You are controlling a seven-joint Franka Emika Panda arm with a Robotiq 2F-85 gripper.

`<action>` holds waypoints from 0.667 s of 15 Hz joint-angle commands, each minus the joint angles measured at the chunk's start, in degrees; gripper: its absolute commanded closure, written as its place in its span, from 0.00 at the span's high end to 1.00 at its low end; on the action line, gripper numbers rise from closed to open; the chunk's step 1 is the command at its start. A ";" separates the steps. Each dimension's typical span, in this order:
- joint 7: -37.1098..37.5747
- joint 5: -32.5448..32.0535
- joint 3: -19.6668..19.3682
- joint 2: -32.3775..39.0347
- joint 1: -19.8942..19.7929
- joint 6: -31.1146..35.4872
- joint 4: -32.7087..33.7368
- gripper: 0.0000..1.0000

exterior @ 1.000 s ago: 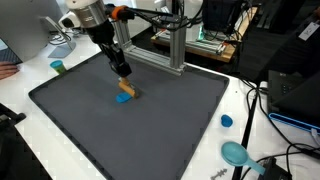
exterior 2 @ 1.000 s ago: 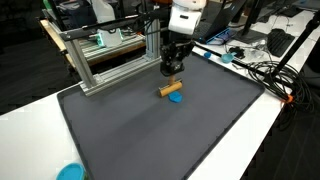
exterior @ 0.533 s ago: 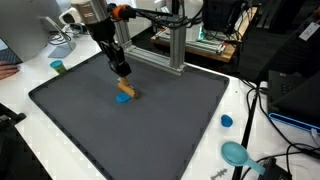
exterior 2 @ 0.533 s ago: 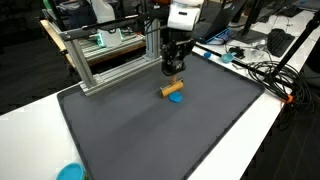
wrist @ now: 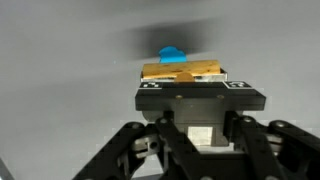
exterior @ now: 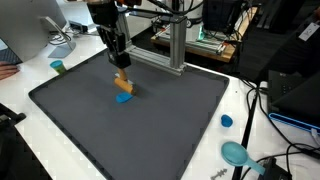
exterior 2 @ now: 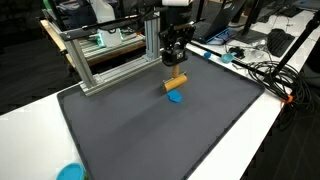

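One wooden roller [exterior: 122, 79] has risen clear of the blue piece [exterior: 123, 97] near the far edge of the mat [exterior: 60, 100]; the gripper [exterior: 121, 72] has its jaws clamped on the roller.

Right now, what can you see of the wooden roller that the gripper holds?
The wooden roller is a small tan cylinder, wood-like, with a long round face in the wrist view. The gripper is shut on it from above, holding it roughly level, clear of the dark mat. Nothing else touches it. A blue piece lies on the mat just below, apart from it.
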 commanded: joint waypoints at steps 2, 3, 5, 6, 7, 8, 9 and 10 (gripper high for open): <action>3.54 -1.16 -0.46 0.04 0.64 4.19 -3.59 0.22; 3.99 -1.39 -0.50 0.19 0.74 4.66 -4.18 0.22; 4.73 -1.52 -0.52 0.98 0.93 7.30 -5.30 0.22; 4.79 -1.85 -0.54 1.43 1.09 10.18 -6.09 0.22; 5.04 -2.15 -0.68 1.78 1.26 12.84 -6.65 0.22; 4.97 -2.08 -0.69 1.84 1.23 14.57 -6.90 0.22; 5.40 -2.51 -1.00 2.14 1.34 16.51 -7.19 0.22; 6.08 -3.10 -1.42 2.58 1.55 17.12 -7.11 0.22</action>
